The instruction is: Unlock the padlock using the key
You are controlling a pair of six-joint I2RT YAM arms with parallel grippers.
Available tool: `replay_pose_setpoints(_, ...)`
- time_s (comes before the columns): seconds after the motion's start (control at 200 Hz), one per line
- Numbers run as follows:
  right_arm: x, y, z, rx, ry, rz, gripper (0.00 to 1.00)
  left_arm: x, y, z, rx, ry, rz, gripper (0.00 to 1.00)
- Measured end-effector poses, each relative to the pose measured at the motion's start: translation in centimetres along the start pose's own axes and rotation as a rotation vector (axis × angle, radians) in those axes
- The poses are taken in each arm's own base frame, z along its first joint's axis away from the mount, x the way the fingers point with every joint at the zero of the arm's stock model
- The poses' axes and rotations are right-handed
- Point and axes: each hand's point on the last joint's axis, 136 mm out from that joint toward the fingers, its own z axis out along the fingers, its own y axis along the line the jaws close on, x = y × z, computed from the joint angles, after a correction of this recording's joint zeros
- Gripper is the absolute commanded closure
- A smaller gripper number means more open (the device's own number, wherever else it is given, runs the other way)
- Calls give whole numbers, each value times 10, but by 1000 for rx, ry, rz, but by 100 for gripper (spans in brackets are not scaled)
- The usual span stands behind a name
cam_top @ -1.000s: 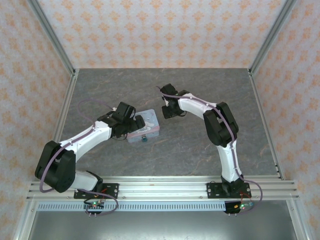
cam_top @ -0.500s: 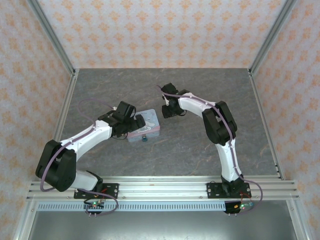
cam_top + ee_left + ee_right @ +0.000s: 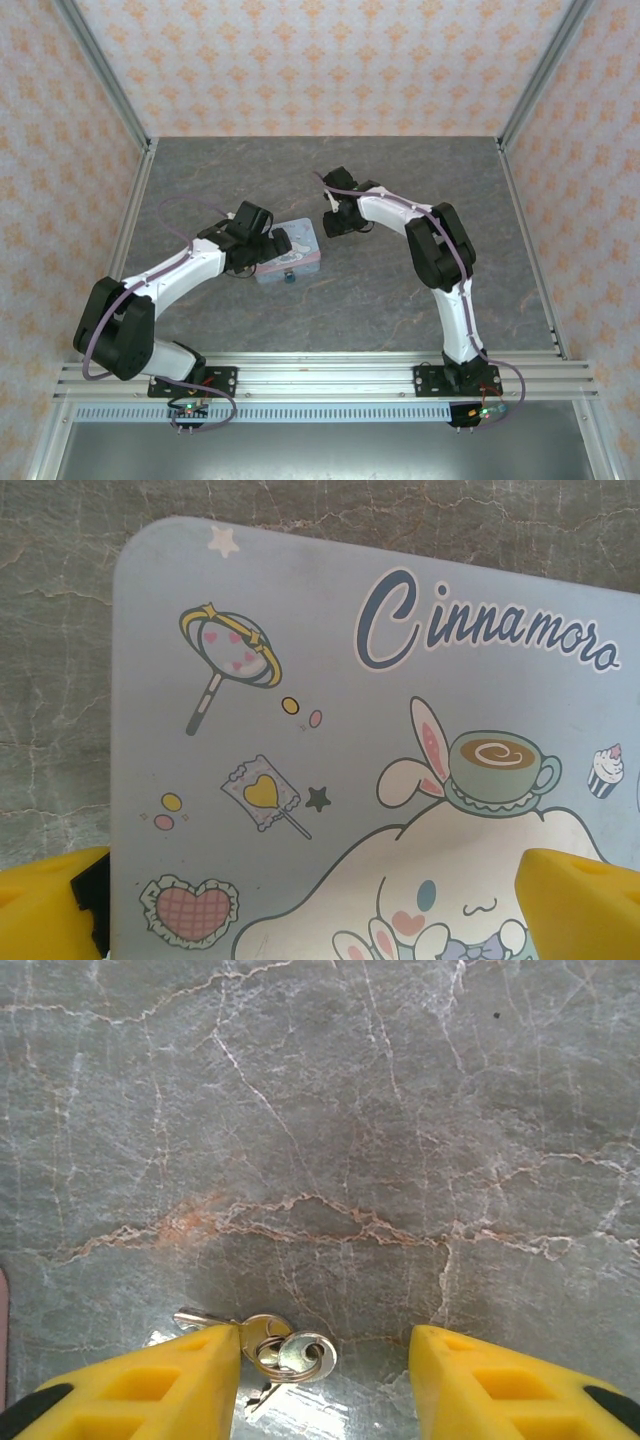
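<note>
The left tool (image 3: 315, 905) hangs wide open over the tin box (image 3: 330, 680), gripping nothing. The padlock (image 3: 288, 279) sits at the box's near edge. The right tool (image 3: 325, 1360), jaws apart, straddles the key (image 3: 285, 1352) lying on the desk (image 3: 330, 1110).

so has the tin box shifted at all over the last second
No. In the top view the tin box lies at the same spot and the same angle to the front rail as before.
</note>
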Motion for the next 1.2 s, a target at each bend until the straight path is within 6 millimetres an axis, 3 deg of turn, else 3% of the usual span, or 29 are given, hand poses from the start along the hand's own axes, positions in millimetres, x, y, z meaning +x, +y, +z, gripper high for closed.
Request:
replay_pose_setpoints(0.285, 0, 2, -1, -11, -3, -5, 45, 0, 0, 0, 0, 0, 0, 0)
replay_pose_setpoints(0.701, 4, 5, -3, -13, 10, -40, 46, 0, 0, 0, 0, 0, 0, 0)
replay_pose_setpoints(1.026, 6, 11, 0, 34, 48, -93, 54, 1, 0, 3, -4, 4, 0, 0)
replay_pose_setpoints(1.146, 6, 12, 1, 39, 57, -96, 60, 1, 1, 4, -6, 5, 0, 0)
replay_pose_setpoints(1.201, 5, 12, 1, 36, 61, -97, 68, 1, 1, 4, -6, 5, 0, 0)
